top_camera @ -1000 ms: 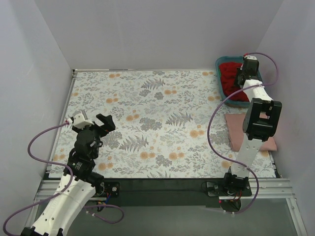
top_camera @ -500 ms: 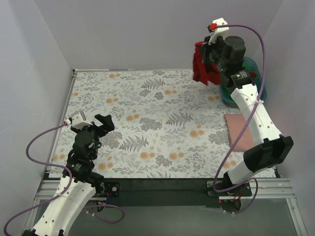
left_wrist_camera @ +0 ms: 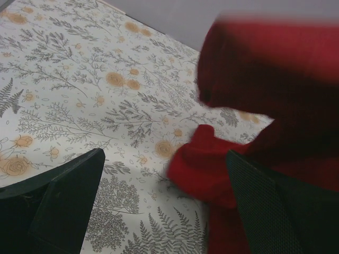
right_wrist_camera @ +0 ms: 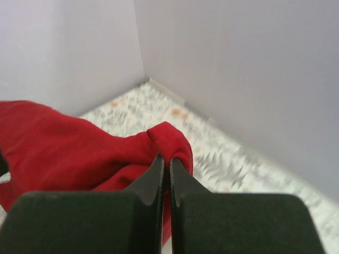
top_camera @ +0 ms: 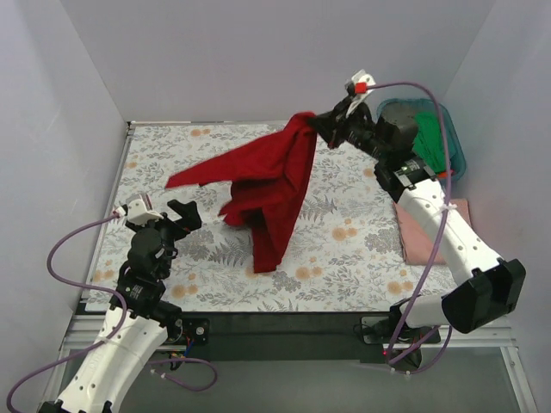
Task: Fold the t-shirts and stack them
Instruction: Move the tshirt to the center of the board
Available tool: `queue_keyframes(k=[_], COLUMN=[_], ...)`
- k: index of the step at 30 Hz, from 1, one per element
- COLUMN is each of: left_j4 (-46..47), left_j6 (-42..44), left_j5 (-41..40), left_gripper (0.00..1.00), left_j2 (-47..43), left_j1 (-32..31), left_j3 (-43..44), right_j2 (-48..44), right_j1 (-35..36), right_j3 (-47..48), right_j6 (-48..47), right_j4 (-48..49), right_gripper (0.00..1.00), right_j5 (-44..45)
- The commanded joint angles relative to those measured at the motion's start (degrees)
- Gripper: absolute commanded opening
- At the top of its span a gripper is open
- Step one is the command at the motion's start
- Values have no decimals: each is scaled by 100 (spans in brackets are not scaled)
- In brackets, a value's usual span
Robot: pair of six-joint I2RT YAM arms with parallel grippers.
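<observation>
Right tool point(top_camera: 318, 122) pinches the red shirt point(top_camera: 267, 185), which hangs in the air left of the tub point(top_camera: 455, 153). The green shirt point(top_camera: 430, 138) lies inside the tub, and the pink shirt point(top_camera: 422, 234) lies on the counter just before it. Left tool point(top_camera: 164, 212) is spread.

— The shirts' colours?
— Deep red t-shirt point(top_camera: 267, 185), green t-shirt point(top_camera: 430, 133), pale pink t-shirt point(top_camera: 417, 241); the tub point(top_camera: 457, 157) is teal.
— And the tabletop cover point(top_camera: 189, 155)?
— White, grey ferns, orange blossoms.
</observation>
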Motion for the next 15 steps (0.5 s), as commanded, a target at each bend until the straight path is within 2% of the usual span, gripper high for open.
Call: queue_keyframes(k=[1, 2, 5, 7, 11, 15], left_j4=[-74, -74, -82, -91, -82, -91], left_j6=[90, 90, 98, 98, 90, 90], left_j5=[223, 249, 355, 408, 425, 408], left_gripper=[98, 98, 98, 98, 98, 98], left_j2=[143, 239, 467, 564, 670, 697], left_j1=[28, 28, 28, 28, 36, 36], left_j3=[153, 162, 197, 215, 241, 233], right_j2=[88, 97, 1, -87, -333, -579], right_j1=[-1, -1, -1, -1, -10, -1], right_j3=[-1007, -1462, -2036, -2134, -1644, -879], right_j6=[781, 877, 1054, 1002, 502, 44], right_j4=[189, 180, 189, 163, -293, -444], right_gripper=[1, 1, 1, 1, 1, 1], right_j5=[-131, -166, -228, -70, 342, 1167])
